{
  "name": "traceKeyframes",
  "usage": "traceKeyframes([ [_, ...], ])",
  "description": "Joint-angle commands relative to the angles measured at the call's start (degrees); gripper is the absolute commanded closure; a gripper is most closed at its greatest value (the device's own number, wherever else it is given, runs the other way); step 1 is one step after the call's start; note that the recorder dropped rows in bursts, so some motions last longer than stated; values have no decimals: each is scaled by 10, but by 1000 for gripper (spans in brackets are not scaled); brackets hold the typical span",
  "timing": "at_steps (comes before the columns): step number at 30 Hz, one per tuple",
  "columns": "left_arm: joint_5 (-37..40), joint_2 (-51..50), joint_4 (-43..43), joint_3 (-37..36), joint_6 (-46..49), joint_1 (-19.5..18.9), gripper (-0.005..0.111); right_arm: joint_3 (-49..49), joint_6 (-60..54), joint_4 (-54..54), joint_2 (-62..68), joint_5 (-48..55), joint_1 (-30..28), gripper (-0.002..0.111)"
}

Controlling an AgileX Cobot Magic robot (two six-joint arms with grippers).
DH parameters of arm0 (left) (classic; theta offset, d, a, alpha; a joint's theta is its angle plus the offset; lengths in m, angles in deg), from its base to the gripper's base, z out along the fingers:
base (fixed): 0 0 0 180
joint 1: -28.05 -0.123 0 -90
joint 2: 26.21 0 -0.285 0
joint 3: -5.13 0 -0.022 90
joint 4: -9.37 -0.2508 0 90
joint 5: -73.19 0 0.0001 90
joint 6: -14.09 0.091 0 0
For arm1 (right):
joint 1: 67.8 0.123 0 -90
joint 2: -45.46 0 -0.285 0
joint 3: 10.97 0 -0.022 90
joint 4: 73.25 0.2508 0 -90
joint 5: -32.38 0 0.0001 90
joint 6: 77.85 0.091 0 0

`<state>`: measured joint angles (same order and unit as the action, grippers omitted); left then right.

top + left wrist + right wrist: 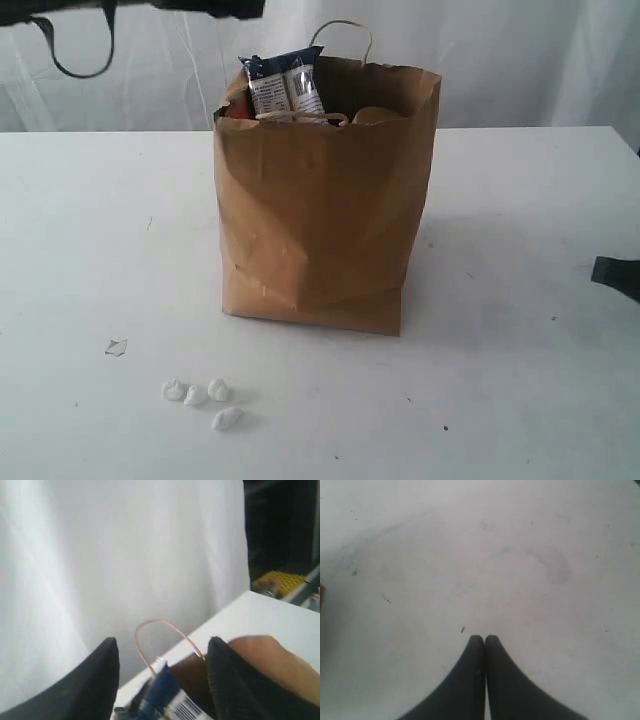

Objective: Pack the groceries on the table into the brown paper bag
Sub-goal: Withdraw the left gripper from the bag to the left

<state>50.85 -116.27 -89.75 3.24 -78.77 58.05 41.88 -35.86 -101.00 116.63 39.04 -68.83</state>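
The brown paper bag (325, 225) stands upright in the middle of the table (90, 240). A long blue-white packet (283, 85) pokes out of its mouth, with a red-orange bit (237, 106) and a tan round top (375, 115) beside it; the other groceries are hidden. My left gripper (163, 641) hangs open above the bag, empty, with the packet (167, 690) and a bag handle (150, 627) showing between its fingers. In the exterior view only a dark part of the left arm (205, 6) shows at the top edge. My right gripper (484, 639) is shut on nothing, low over bare table (470, 555).
A few white crumpled bits (200, 392) and a small scrap (116, 347) lie on the table at the front left. A dark part of the right arm (616, 276) shows at the right edge. White curtain hangs behind the table.
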Motion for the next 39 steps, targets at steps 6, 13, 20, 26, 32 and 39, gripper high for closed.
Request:
traceKeyframes([
  [6, 157, 91, -8, 3, 1, -2, 71, 4, 4, -1, -4, 11, -1, 108],
  [13, 596, 107, -3, 3, 228, -6, 107, 4, 4, -1, -4, 11, -1, 108],
  [20, 420, 105, 117, -72, 312, -131, 107, 4, 3, -2, -4, 11, -1, 108],
  [26, 394, 97, 362, -235, 348, -292, 107, 4, 3, -2, -4, 11, -1, 108],
  [32, 576, 236, 970, -297, 888, -356, 107, 4, -9, -2, -4, -12, -1, 108],
  [39, 387, 445, 987, -404, 882, -356, 107, 4, -9, -2, -4, -20, -1, 108],
])
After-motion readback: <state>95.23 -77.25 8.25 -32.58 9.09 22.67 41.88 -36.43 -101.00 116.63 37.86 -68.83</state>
